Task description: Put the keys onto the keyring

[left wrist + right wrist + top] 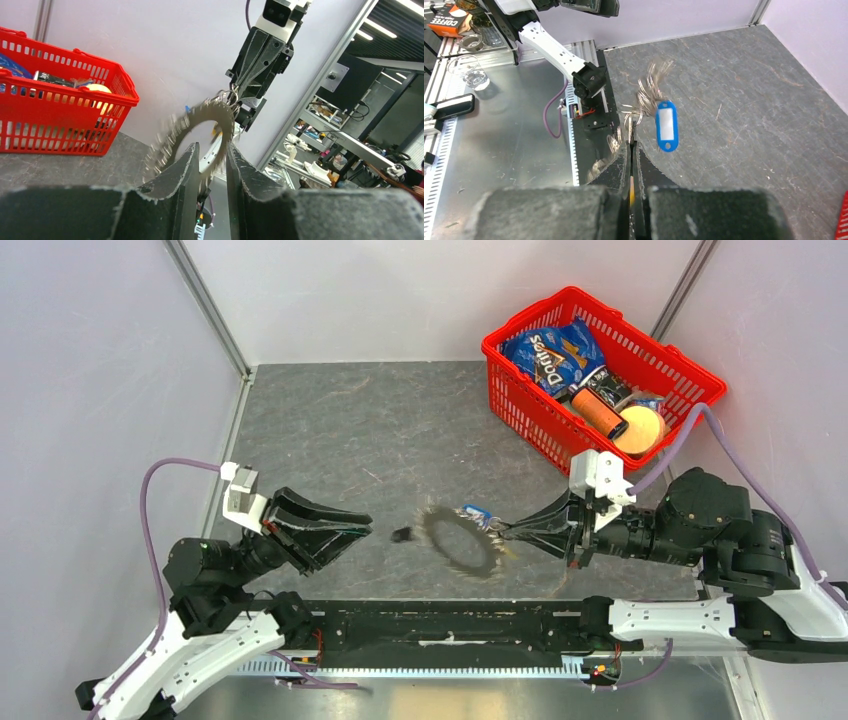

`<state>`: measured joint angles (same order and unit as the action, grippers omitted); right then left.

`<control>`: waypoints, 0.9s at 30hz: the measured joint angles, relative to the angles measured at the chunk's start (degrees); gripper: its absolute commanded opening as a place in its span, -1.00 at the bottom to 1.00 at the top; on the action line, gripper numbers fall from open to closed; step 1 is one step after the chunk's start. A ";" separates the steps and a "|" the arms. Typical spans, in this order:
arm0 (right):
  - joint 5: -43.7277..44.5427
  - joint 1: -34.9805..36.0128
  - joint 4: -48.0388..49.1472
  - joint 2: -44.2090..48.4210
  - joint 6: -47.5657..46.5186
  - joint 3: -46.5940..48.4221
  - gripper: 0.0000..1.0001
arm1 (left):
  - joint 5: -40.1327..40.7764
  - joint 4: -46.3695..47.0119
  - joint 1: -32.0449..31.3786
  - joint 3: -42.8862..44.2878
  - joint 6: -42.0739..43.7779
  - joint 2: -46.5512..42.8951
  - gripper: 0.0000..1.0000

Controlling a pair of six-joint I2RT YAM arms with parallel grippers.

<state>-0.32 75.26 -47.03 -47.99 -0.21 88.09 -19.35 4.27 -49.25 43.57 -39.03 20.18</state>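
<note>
Right wrist view, closest in: the fingers (621, 172) of my right gripper (631, 145) are pressed together with no gap to speak of. They pinch the thin wire edge of the keyring (647, 92), which hangs off the tips, clear of the table (744, 90). A thin yellow sliver sits between the fingers; I cannot tell what it is.

Blue tag (666, 125): on the keyring, dangling just right of my right fingertips, white label facing the camera.

Top view: right gripper (520, 528) reaches in from the right and holds the keyring (436, 532) at its right edge, about mid-table, toward the near side. The ring is tilted, its hole open to the camera, with silver keys fanned around it. The teeth are blurred. The blue tag (474, 510) is at the ring's far right edge.

Left gripper (366, 526): parted a moderate way, holding nothing. It points right at the keyring and stands apart from it. Left wrist view agrees: a clear gap at the left gripper (212, 147), with the keyring (195, 117) and the right gripper (235, 97) seen through and above it.

Black key (403, 534): small, between my left fingertips and the ring, touching neither. I cannot tell whether it rests on the table (350, 430).

Far right: red basket (530, 405) with a Doritos bag (555, 350) and other groceries.
</note>
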 measured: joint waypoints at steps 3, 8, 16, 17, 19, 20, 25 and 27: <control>-0.07 0.00 -1.75 -0.66 -0.94 1.62 -1.00 | 0.92 -0.90 0.00 0.00 0.00 -0.50 -0.35; -0.37 -0.04 -4.15 -2.95 -2.19 4.70 -1.00 | 2.78 -2.67 0.00 -0.52 0.00 -1.92 -0.33; -0.98 -0.04 -6.84 -6.23 -2.86 6.99 -1.00 | 3.32 -3.76 0.00 -1.22 -0.07 -1.66 -0.29; -1.14 -0.04 -7.08 -6.60 -2.93 6.99 -1.00 | 3.23 -3.80 0.00 -1.22 -0.13 -1.07 -0.27; -1.22 -0.04 -7.21 -7.39 -3.15 6.99 -1.00 | 2.89 -3.98 0.00 -1.20 -0.24 0.20 -0.24; -1.22 -0.04 -7.26 -7.78 -3.32 7.06 -1.00 | 2.80 -4.13 0.00 -1.20 -0.37 0.66 -0.22; -1.22 -0.11 -7.74 -9.97 -4.02 7.85 -1.00 | 2.62 -5.79 0.00 0.26 -0.61 3.17 -0.21; -1.27 -0.11 -8.22 -10.60 -4.20 8.15 -1.00 | 2.32 -6.21 0.00 1.77 -0.68 4.50 -0.20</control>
<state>-1.58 75.16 -55.24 -58.59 -4.40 96.25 -17.04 -1.93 -49.25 45.34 -39.70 24.69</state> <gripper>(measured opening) 0.009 0.394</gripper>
